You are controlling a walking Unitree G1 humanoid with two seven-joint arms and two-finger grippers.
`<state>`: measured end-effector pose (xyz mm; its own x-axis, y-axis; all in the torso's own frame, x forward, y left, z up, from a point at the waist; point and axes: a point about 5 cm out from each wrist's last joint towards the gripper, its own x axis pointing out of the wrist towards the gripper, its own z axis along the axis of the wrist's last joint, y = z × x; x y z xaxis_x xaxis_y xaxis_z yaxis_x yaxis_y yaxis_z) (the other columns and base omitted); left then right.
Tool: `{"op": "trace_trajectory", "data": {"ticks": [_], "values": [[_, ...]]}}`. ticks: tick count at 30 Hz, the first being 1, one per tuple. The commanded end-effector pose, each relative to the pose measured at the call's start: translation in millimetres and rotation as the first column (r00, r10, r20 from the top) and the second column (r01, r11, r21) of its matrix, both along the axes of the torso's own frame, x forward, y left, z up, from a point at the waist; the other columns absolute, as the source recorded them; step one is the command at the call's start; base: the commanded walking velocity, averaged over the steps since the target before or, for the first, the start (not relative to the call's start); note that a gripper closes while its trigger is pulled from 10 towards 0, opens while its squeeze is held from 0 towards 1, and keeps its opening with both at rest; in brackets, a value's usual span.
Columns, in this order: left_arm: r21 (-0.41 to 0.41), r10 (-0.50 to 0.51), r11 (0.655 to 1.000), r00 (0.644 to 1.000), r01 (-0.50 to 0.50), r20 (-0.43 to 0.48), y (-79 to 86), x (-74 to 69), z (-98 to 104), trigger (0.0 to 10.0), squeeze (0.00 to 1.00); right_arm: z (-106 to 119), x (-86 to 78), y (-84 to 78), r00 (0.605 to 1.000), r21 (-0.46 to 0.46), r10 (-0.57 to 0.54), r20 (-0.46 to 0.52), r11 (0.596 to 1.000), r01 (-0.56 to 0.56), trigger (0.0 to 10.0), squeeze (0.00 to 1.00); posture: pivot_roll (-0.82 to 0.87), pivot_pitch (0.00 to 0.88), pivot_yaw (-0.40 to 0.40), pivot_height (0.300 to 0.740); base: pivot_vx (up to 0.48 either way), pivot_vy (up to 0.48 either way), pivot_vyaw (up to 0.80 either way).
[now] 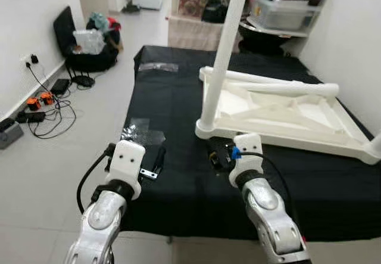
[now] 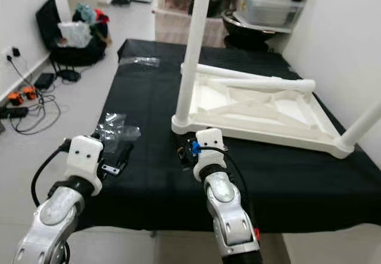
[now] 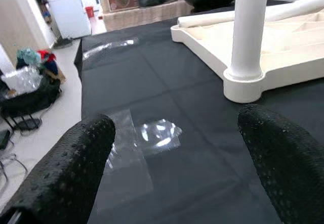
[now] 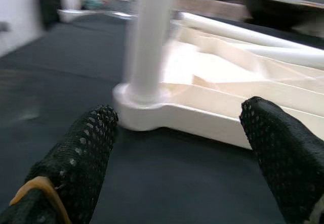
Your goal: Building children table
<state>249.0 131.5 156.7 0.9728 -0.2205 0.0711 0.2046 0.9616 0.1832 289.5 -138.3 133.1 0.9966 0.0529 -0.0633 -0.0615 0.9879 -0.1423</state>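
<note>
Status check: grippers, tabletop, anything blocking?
Left gripper open, over clear plastic wrap. Right gripper open, facing upright leg. Upturned white tabletop on black cloth, loose leg lying across it. Nothing blocking.

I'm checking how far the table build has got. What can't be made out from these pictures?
- Upright leg: its top is cut off by the head views' upper edge.
- Far-right leg: runs off the right edge.
- White tabletop: blurred in the right wrist view, so joints are unclear.
- Clear bag: contents too small to tell.
</note>
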Motion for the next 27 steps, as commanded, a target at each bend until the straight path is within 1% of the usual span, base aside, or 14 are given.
{"op": "trace_trajectory", "data": {"ticks": [1,7,10,11,13,14,15,17,18,20,21,24,25,27], "values": [[0.003,0.001,1.0,1.0,-0.001,0.0,3.4,1.8,3,10.0,0.0,-3,2.7,-14.9,0.996,-0.028,-0.089,-0.028,0.996,0.088,10.0,0.0,0.07,0.044,-0.08,0.74,0.0,0.0,0.0],[0.013,0.022,1.0,1.0,-0.023,0.017,14.1,7.0,10,10.0,0.0,-2,9.3,-21.9,0.99,0.0,-0.135,-0.033,0.991,0.135,10.0,0.0,0.07,0.061,-0.077,0.74,0.0,0.0,0.0],[0.046,0.04,0.998,0.999,-0.041,0.028,26.2,11.6,14,10.0,0.0,1,15.1,-25.9,0.986,0.015,-0.161,-0.036,0.987,0.162,10.0,0.0,0.08,0.079,-0.074,0.74,0.0,0.0,0.0],[0.046,0.04,0.998,0.999,-0.041,0.028,26.2,11.6,14,10.0,0.0,1,15.1,-25.9,0.986,0.015,-0.161,-0.036,0.987,0.162,10.0,0.0,0.08,0.079,-0.074,0.74,0.0,0.0,0.0],[0.087,0.052,0.995,0.998,-0.054,0.027,40.1,17.4,17,10.0,0.0,6,19.1,-30.8,0.977,0.019,-0.21,-0.03,0.977,0.211,10.0,0.0,0.09,0.096,-0.066,0.74,0.0,0.0,-0.4],[0.087,0.052,0.995,0.998,-0.054,0.027,40.1,17.4,17,10.0,0.0,6,19.1,-30.8,0.977,0.019,-0.21,-0.03,0.977,0.211,10.0,0.0,0.09,0.096,-0.066,0.74,0.0,0.0,-0.8],[0.104,0.057,0.993,0.998,-0.059,0.028,45.3,19.1,18,10.0,0.0,7,20.0,-31.7,0.975,0.027,-0.221,-0.031,0.975,0.222,10.0,0.0,0.09,0.099,-0.066,0.74,0.0,0.0,-0.8],[0.137,0.068,0.988,0.997,-0.072,0.034,59.4,24.9,23,10.0,0.0,12,21.8,-33.2,0.968,0.02,-0.25,-0.017,0.968,0.25,10.0,0.0,0.1,0.123,-0.058,0.74,0.0,0.0,-0.67],[0.137,0.068,0.988,0.997,-0.072,0.034,59.4,24.9,23,10.0,0.0,12,21.8,-33.2,0.968,0.02,-0.25,-0.017,0.968,0.25,10.0,0.0,0.1,0.123,-0.058,0.74,0.0,0.0,-0.54],[0.148,0.066,0.986,0.997,-0.072,0.041,66.8,29.7,28,10.0,0.0,16,23.4,-32.3,0.966,0.025,-0.258,-0.002,0.966,0.258,10.0,0.0,0.1,0.134,-0.052,0.74,0.0,0.0,0.0],[0.148,0.066,0.986,0.997,-0.072,0.041,66.8,29.7,28,10.0,0.0,16,23.4,-32.3,0.966,0.025,-0.258,-0.002,0.966,0.258,10.0,0.0,0.1,0.134,-0.052,0.74,0.0,0.0,0.0],[0.116,0.04,0.992,0.997,-0.047,0.06,59.5,32.0,35,10.0,0.0,22,25.7,-26.8,0.973,0.06,-0.232,0.017,0.971,0.23,10.0,0.0,0.1,0.138,-0.05,0.74,0.0,0.0,0.0],[0.101,0.02,0.995,0.997,-0.027,0.071,50.3,30.9,37,10.0,0.0,25,25.8,-19.5,0.981,0.094,-0.19,0.034,0.978,0.186,10.0,0.0,0.1,0.134,-0.048,0.74,0.0,0.0,0.0],[0.069,-0.004,0.998,0.997,-0.002,0.08,35.5,27.5,37,10.0,0.0,28,22.7,-5.7,0.993,0.112,-0.104,0.057,0.989,0.097,10.0,0.0,0.1,0.13,-0.047,0.74,0.0,0.0,0.0]]}}
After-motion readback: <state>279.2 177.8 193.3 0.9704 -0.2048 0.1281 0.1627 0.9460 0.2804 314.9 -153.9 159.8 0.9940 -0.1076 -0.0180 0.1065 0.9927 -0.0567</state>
